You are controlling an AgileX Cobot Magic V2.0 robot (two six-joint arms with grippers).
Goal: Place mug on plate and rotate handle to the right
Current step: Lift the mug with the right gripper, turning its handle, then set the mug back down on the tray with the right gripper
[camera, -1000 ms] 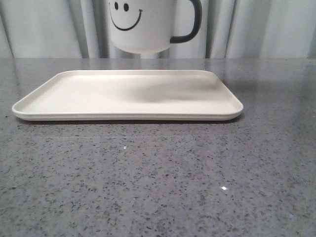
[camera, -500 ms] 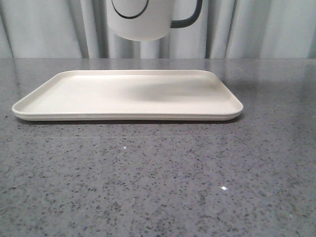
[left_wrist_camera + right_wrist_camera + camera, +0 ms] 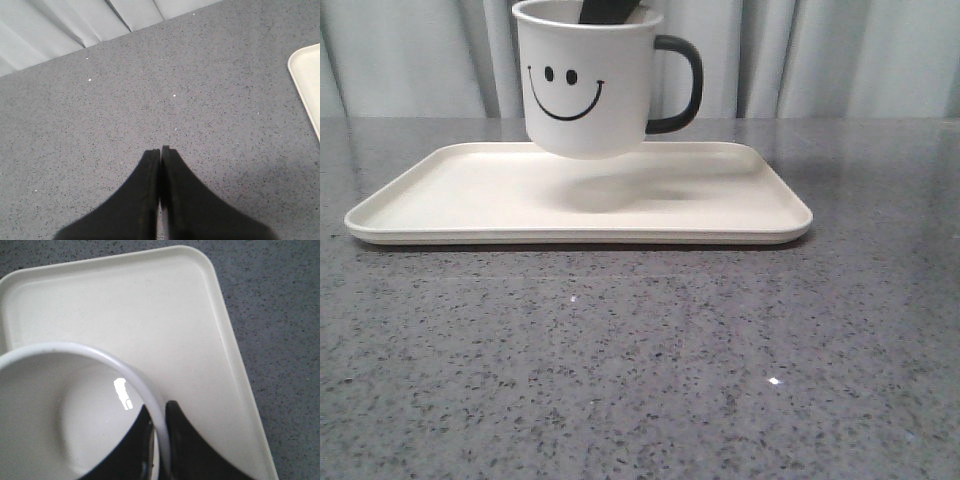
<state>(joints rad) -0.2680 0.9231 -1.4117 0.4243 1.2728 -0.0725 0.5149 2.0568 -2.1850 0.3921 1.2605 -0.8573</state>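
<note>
Mug (image 3: 588, 85) hangs just above the plate (image 3: 740, 215), my right gripper (image 3: 161, 440) pinching its rim so the handle (image 3: 677, 85) faces right for lowering.

Smooth white mug (image 3: 588, 85), slightly shiny, bright glare spot inside it; glossy black handle (image 3: 677, 85). Matt cream plate (image 3: 500, 195), plastic-looking, barely any sheen. Speckled grey stone-look table (image 3: 650, 360), polished enough to catch little glints. Soft pale cloth curtains (image 3: 840, 55) behind. Matt black fingers (image 3: 192, 200).
</note>
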